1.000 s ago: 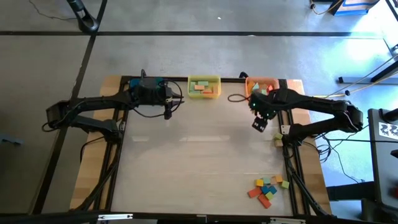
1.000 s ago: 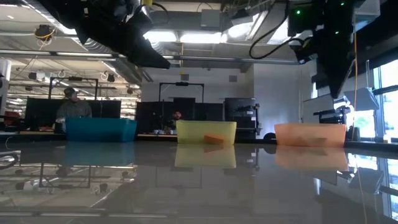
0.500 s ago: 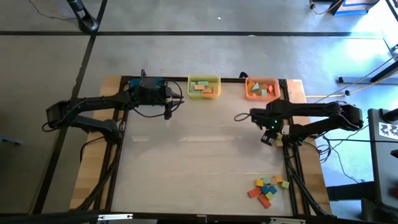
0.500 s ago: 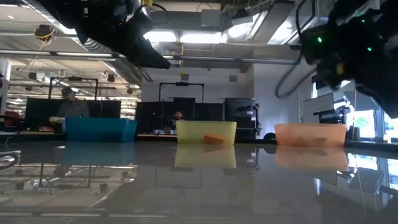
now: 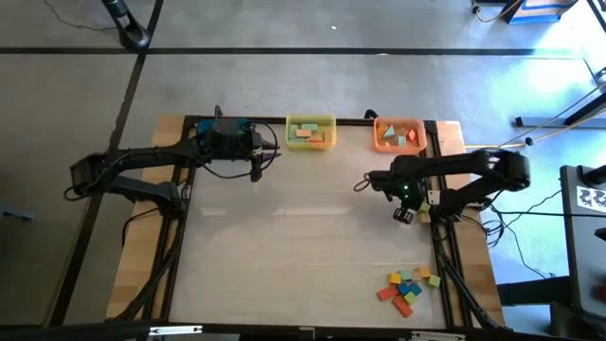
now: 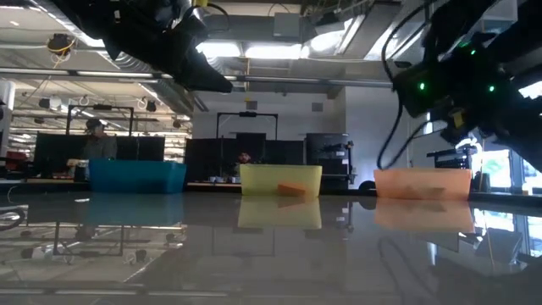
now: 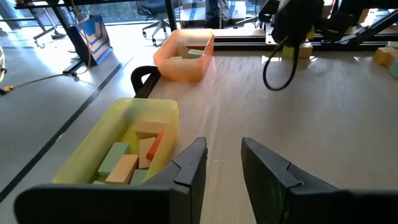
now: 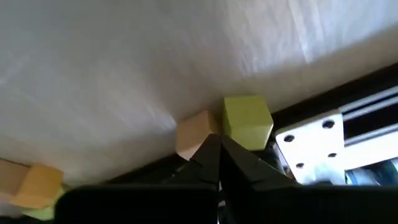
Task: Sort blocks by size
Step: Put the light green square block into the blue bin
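While the right gripper [image 5: 404,214] hangs closed and empty above a tan block [image 8: 194,132] and green block [image 8: 247,121] at the table's right edge, descending with its fingers together could nudge them off, as the partly parted left gripper [image 7: 217,163] waits near the yellow bin [image 7: 118,146].

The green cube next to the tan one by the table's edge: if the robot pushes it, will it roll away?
Probably not. The small green cube has flat faces and square corners, so it would likely slide rather than roll. It looks solid and stiff, so a nudge shouldn't bend it. It sits right beside the tan cube, so a push from the shut right gripper might shove both along.
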